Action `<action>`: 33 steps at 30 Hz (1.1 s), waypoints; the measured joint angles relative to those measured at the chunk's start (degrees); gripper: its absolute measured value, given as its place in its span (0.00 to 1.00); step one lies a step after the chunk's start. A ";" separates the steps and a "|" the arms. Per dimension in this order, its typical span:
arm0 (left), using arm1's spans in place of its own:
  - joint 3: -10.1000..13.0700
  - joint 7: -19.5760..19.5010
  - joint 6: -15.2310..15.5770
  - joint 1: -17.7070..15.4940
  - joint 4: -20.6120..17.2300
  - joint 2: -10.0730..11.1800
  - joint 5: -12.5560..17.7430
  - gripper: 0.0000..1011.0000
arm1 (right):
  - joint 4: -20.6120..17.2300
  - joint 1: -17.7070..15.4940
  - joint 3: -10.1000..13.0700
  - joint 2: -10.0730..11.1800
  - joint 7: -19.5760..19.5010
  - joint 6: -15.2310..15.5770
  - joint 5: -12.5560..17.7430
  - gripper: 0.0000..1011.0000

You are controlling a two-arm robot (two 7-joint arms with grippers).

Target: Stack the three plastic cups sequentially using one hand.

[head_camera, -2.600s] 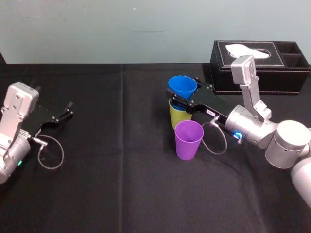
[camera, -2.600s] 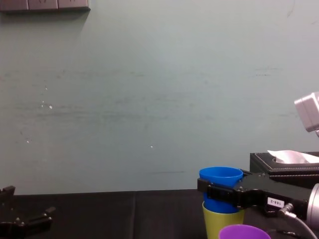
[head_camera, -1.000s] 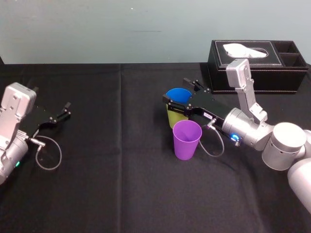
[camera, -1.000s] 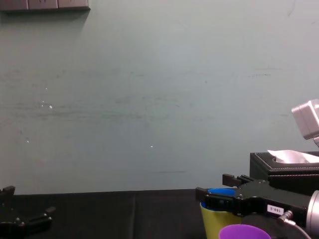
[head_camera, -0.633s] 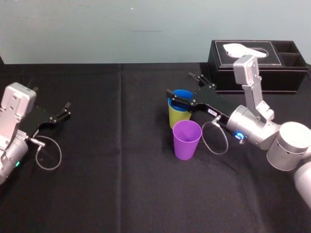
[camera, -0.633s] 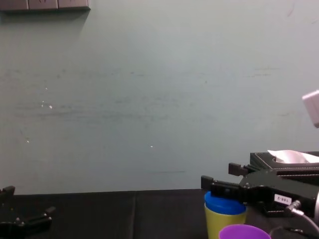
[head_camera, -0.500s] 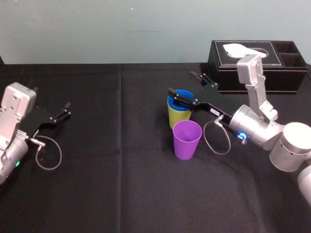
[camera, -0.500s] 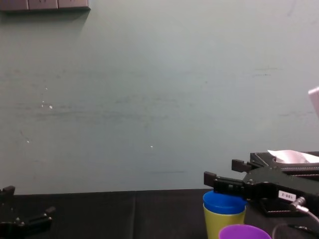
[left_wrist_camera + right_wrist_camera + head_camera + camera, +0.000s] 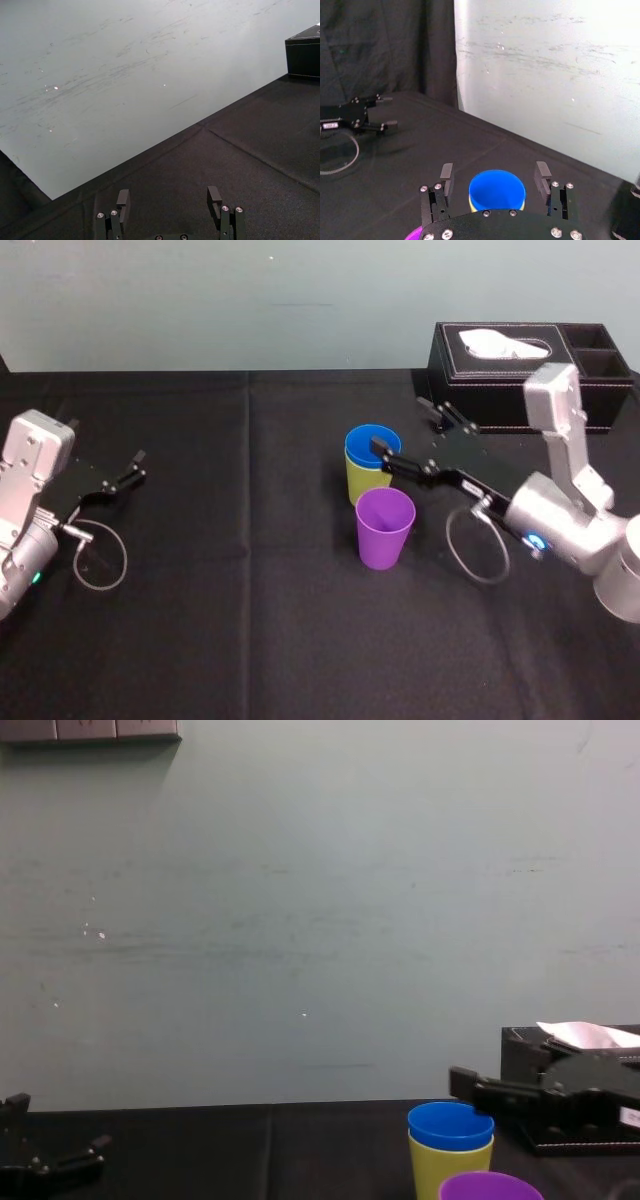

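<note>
— Where are the cups?
— I see the purple cup [image 9: 386,528] nearest me on the black surface [image 9: 250,620]. Just behind it, the blue cup [image 9: 370,445] sits nested in the lime-yellow cup [image 9: 362,483].
— And the tools?
— My right tool [image 9: 402,426] hovers beside the blue rim, spread wide and holding nothing. My left tool [image 9: 135,467] rests far left, parted, empty.

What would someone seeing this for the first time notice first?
The bright cups at mid-table stand out against the black cloth: a blue cup nested in a yellow cup, with a purple cup standing alone just in front. The right gripper hangs open beside the blue cup's rim, holding nothing. The left gripper is parked open at the far left.
</note>
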 joint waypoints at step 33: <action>0.00 0.00 0.00 0.00 0.00 0.00 0.00 1.00 | -6.66 -18.90 4.46 7.79 1.49 -6.71 -1.43 0.99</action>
